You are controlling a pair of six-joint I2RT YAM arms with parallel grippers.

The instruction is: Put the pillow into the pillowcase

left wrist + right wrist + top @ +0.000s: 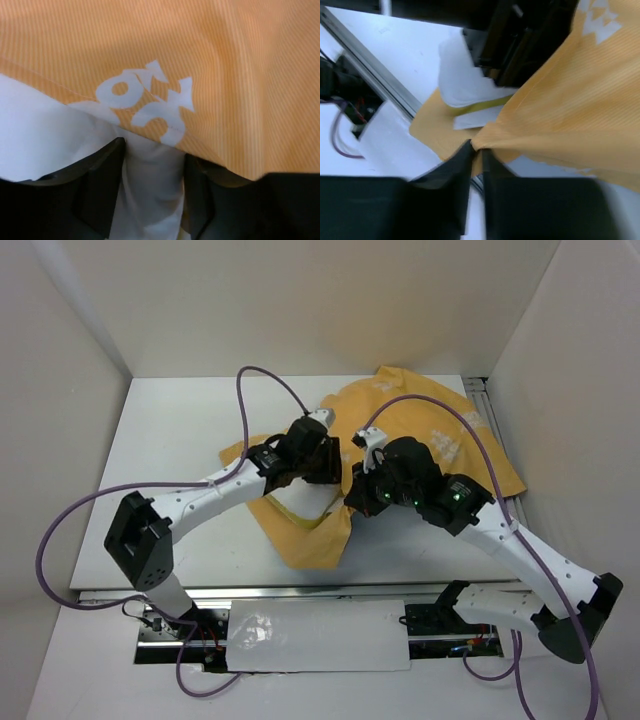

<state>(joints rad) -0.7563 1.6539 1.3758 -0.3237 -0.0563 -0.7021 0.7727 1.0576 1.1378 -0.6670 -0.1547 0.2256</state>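
Pillow at the case mouth, both grippers holding cloth.

From above, I see the pillowcase (pixel 430 420) spread orange side up toward the far right corner of the surface (pixel 170 440), with the pillow (pixel 300 502) showing white at its near mouth. The left gripper (pixel 325 462) and right gripper (pixel 358 495) meet there, their tips hidden under their own bodies. Left wrist: the jaws grasp a fold of white pillow, and the case hem with white lettering (pixel 150 95) lies just beyond. Right wrist: the jaws are clenched on the orange hem, and the picture is blurred. My worry is that this thin pinch slips when I push, so the mouth collapses and the pillow bunches against the hem. I cannot tell how much of the pillow is inside.
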